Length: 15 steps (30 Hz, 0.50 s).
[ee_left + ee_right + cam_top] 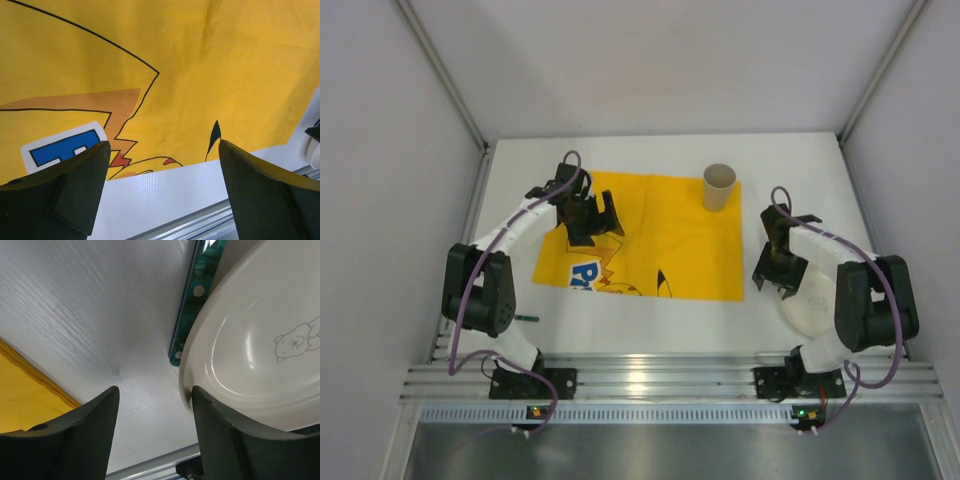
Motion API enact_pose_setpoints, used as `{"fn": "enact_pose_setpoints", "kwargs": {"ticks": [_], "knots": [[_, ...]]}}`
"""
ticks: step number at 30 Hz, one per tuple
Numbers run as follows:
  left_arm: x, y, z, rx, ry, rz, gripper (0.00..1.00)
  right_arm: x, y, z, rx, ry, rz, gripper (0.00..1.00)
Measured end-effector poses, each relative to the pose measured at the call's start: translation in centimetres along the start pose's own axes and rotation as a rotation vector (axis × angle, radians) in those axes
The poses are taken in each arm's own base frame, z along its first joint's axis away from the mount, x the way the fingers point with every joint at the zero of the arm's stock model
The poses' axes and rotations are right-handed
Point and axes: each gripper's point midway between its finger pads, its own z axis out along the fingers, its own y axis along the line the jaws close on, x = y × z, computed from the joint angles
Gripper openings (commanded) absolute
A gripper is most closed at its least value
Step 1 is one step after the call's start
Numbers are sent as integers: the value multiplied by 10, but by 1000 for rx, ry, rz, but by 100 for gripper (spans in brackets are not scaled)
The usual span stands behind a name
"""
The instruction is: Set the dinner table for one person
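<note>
The white dinner table [650, 325] carries a yellow cloth mat [660, 240] with a blue-black print at its near left. A beige cup [720, 187] stands upright on the mat's far right corner. A white plate [807, 305] with a bear print [295, 342] lies at the near right. My left gripper [595, 222] hovers open and empty over the mat's left part [200, 75]. My right gripper [778, 272] is open at the plate's left rim [200, 355], and its right finger [220, 430] touches that rim. The left wrist view shows my left gripper [164, 145] holding nothing.
A green patterned handle [197, 295] with white rivets lies against the plate's left rim, partly under it. A small dark green item [527, 317] lies on the table beside the left arm's base. A metal rail [660, 378] runs along the near edge. Grey walls close in both sides.
</note>
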Motion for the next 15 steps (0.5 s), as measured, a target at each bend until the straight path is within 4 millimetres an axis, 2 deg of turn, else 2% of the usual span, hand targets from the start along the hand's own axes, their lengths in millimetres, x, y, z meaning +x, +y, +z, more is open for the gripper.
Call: {"fn": "enact_pose_setpoints", "kwargs": {"ticks": [2,5,6,8,9,11,15], "knots": [[1,0,0,-1,1,0,94,5,-3,6,13,18,-1,59],[1,0,0,-1,1,0,94,6,-6,8,20,26,0,51],[1,0,0,-1,1,0,94,6,-7,8,21,23,-1,39],[1,1,0,-1,2,-1,94,4,-9,9,27,19,-3,28],[1,1,1,-1,2,-1,94,3,-10,9,26,17,-4,14],[1,1,1,-1,2,-1,94,1,-11,11,29,9,-14,0],[1,1,1,1,5,-2,94,0,-15,8,40,-2,-17,0]]}}
